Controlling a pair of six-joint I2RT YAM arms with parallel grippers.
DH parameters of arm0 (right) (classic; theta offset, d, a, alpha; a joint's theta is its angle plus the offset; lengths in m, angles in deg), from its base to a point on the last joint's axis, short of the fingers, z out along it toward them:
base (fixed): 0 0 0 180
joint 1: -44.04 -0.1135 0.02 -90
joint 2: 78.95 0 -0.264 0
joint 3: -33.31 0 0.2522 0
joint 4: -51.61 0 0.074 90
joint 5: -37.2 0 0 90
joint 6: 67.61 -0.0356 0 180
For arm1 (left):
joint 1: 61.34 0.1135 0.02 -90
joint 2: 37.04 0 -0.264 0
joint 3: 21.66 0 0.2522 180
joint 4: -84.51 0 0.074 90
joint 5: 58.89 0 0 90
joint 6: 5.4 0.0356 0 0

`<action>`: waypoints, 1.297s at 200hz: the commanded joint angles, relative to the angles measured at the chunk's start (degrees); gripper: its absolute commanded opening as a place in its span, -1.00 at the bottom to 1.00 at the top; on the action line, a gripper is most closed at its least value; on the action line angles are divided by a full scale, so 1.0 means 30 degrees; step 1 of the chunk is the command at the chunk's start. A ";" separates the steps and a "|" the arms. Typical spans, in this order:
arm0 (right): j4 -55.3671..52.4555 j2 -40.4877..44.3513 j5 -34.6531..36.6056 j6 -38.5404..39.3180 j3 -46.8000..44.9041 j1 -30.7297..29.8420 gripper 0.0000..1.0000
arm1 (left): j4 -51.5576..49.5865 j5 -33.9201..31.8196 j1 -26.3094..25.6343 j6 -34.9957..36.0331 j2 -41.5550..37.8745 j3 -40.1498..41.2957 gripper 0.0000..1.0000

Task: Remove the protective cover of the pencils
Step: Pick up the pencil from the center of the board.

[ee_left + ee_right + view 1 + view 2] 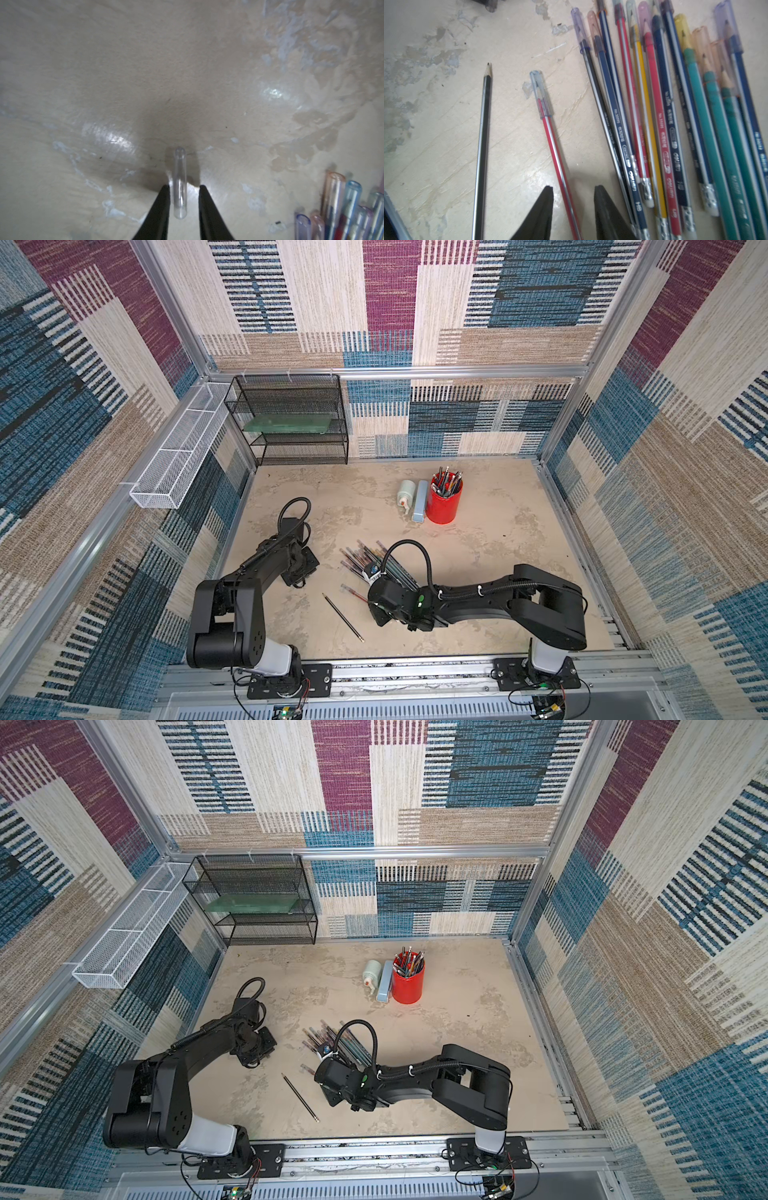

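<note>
My left gripper (184,186) sits low over the tabletop (187,62) with its jaws narrowly parted. A clear pencil cap (180,182) lies between them with a gap on each side, so I am not pinching it. Its rounded closed end points away from my wrist.

My right gripper (573,188) is also slightly parted. It straddles a red pencil (556,149) without closing on it, and that pencil still wears its clear cap.

The pencils (365,560) lie fanned together near the middle of the tabletop, a little toward the front edge. Their long axes run diagonally, with the capped tips toward the far left and the eraser ends toward the near right. Tinted translucent caps cover their points in the right wrist view.

A bare black pencil (343,617) lies apart, nearer the front edge. Its sharpened tip points to the far left and its other end toward the front. The red pencil lies between it and the fan.

The tabletop is beige, mottled and worn, with pale scuffed patches. Toward the back, right of centre, a red cup (444,506) holds upright pens. A pale blue box (420,502) and a white bottle (405,493) lie beside it. A black mesh shelf (291,423) stands in the back left corner, and a white mesh basket (174,460) hangs above the left edge. Woven panels of blue, maroon and cream wall the cell.
</note>
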 commanded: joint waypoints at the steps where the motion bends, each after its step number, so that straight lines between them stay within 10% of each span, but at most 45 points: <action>1: 0.0369 -0.0213 -0.0188 0.0061 0.0133 -0.0067 -0.24 | 0.0369 0.0017 0.0011 0.0449 -0.0499 0.0250 -0.41; 167: -0.0756 -0.1322 0.0585 -0.0126 0.0744 -0.0935 -0.69 | 0.2510 -0.1761 0.0011 -0.0717 -1.0985 0.5691 0.27; 259: -0.0522 -0.1210 0.0639 0.0129 0.0337 -0.1233 -0.62 | -0.0890 0.5540 0.0501 -0.4070 -1.2687 0.3177 0.23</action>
